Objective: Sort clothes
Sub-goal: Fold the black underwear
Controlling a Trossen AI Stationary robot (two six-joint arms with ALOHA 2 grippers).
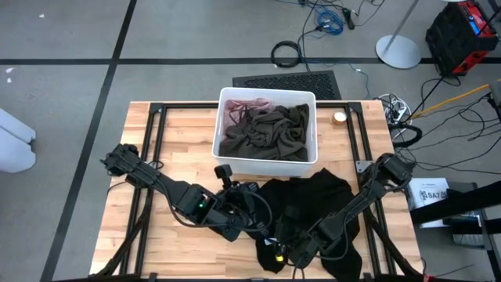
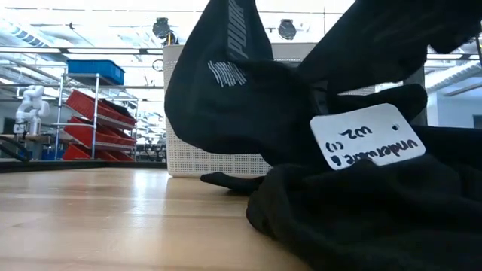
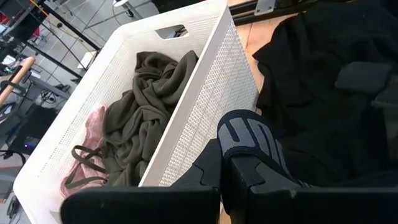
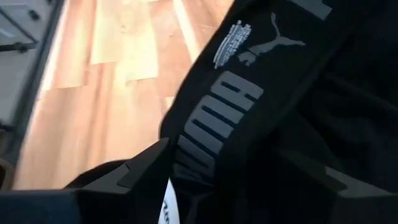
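Note:
A black garment [image 1: 313,207] lies heaped on the near right part of the table. Its waistband with grey letters [image 2: 241,34] is raised above the heap. A white handwritten tag [image 2: 367,135] hangs on it. My left gripper [image 1: 262,229] reaches in from the left and is shut on the waistband. My right gripper [image 1: 287,252] comes from the right, low over the cloth. It is open, its fingers [image 4: 146,165] standing either side of a lettered stretch of waistband [image 4: 217,118]. My left gripper pinches the black garment's lettered waistband [image 3: 249,140] between its two fingers, slanting down from the table's left. The band is lifted; the cloth hangs below it, and its lower part [image 2: 361,218] lies heaped on the table. My right gripper has the waistband between its open fingers; whether they touch it I cannot tell.
A white bin [image 1: 225,98] stands at the far middle of the table, holding an olive-green garment [image 1: 270,129] and a pink one [image 1: 235,108]. A small round roll [image 1: 339,118] sits right of the bin. Bare wood [image 1: 156,157] shows on the table's left.

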